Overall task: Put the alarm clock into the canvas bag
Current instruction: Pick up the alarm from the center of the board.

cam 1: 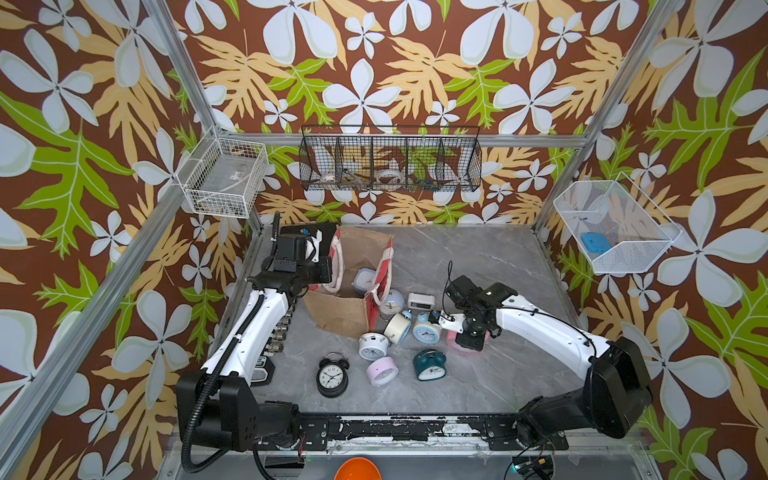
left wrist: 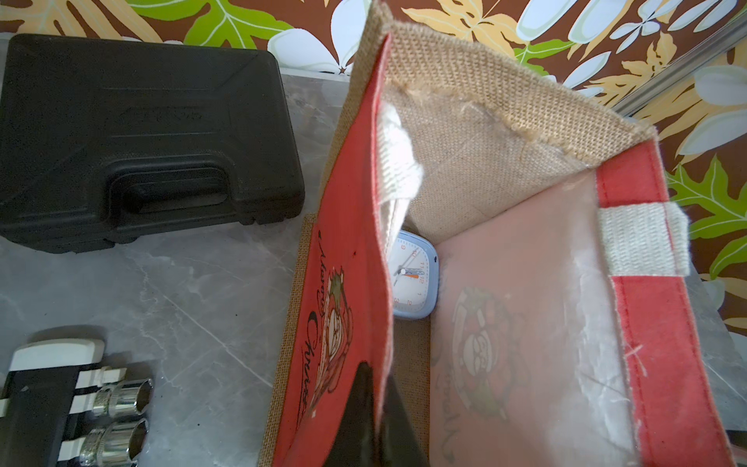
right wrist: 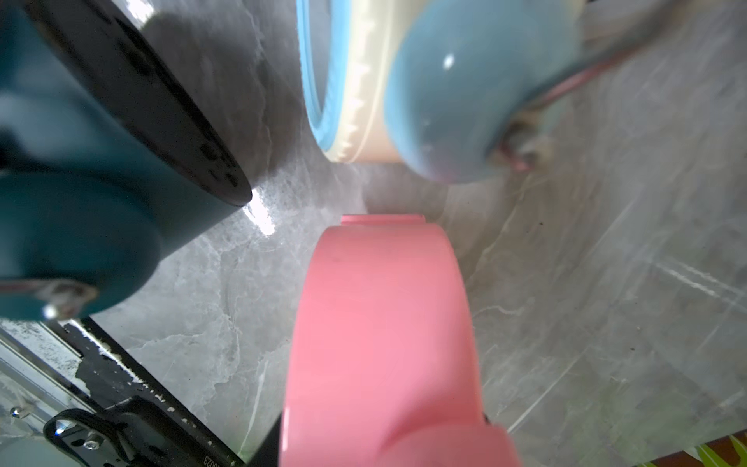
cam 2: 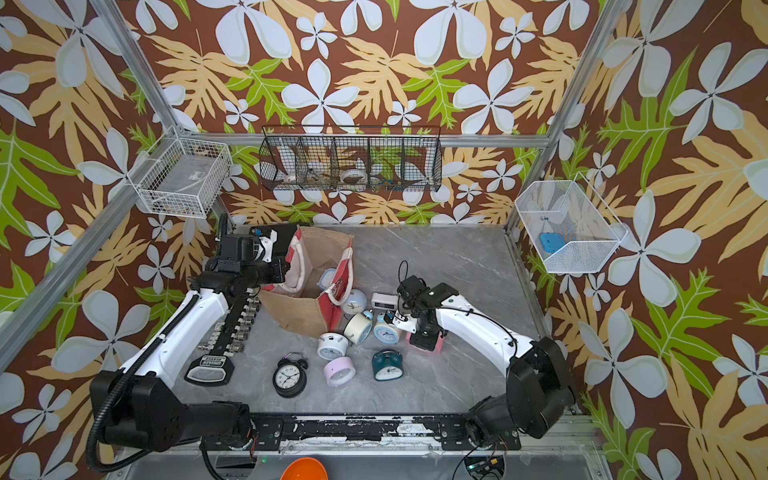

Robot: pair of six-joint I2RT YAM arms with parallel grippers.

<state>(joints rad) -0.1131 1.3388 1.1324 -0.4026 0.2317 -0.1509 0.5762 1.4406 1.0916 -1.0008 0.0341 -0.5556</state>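
Observation:
The canvas bag [cam 1: 345, 316] [cam 2: 295, 311] stands open at the back left of the table, red panels and burlap sides. My left gripper [left wrist: 380, 404] [cam 1: 328, 270] is shut on the rim of its red panel [left wrist: 347, 250], one finger outside and one inside. A light blue square alarm clock [left wrist: 414, 283] [cam 1: 365, 277] lies inside the bag. My right gripper [right wrist: 380, 424] [cam 1: 467, 343] points down over a pink alarm clock [right wrist: 384, 323] [cam 2: 436, 345] that rests on the table, its jaws against the clock's two sides.
Several more clocks lie right of the bag: lilac [cam 1: 382, 371], teal [cam 1: 429, 365] [right wrist: 81, 202], light blue twin-bell [cam 1: 426, 330] [right wrist: 444, 89]; a black twin-bell one lies in front of the bag. A black plastic case [left wrist: 141, 137] and a socket rail [cam 1: 278, 332] lie left of the bag.

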